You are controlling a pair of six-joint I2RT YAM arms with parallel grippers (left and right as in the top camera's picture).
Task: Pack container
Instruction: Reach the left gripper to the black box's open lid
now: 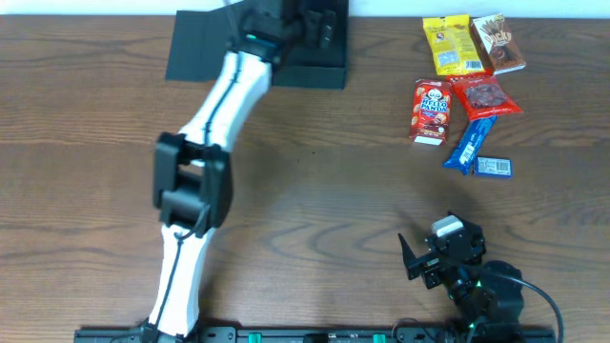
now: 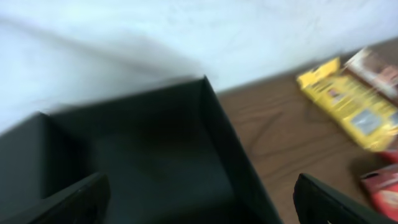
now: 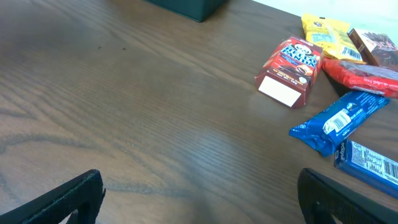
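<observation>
The container (image 1: 319, 72) is a dark, shallow box at the back of the table, with its flap lid (image 1: 195, 48) lying open to the left. My left gripper (image 1: 310, 24) is open and empty, hovering over the box. In the left wrist view the fingers (image 2: 202, 202) straddle the box's right wall (image 2: 224, 137), and the inside looks dark and empty. My right gripper (image 1: 419, 257) is open and empty near the front right, low over bare wood (image 3: 199, 199). A corner of the box shows in the right wrist view (image 3: 186, 6).
Snacks lie at the back right: a yellow packet (image 1: 448, 45), a brown packet (image 1: 500, 43), a red Hello Panda box (image 1: 431, 110), a red packet (image 1: 486, 95), a blue bar (image 1: 472, 143) and a small blue packet (image 1: 493, 168). My left arm stretches across the table's left half.
</observation>
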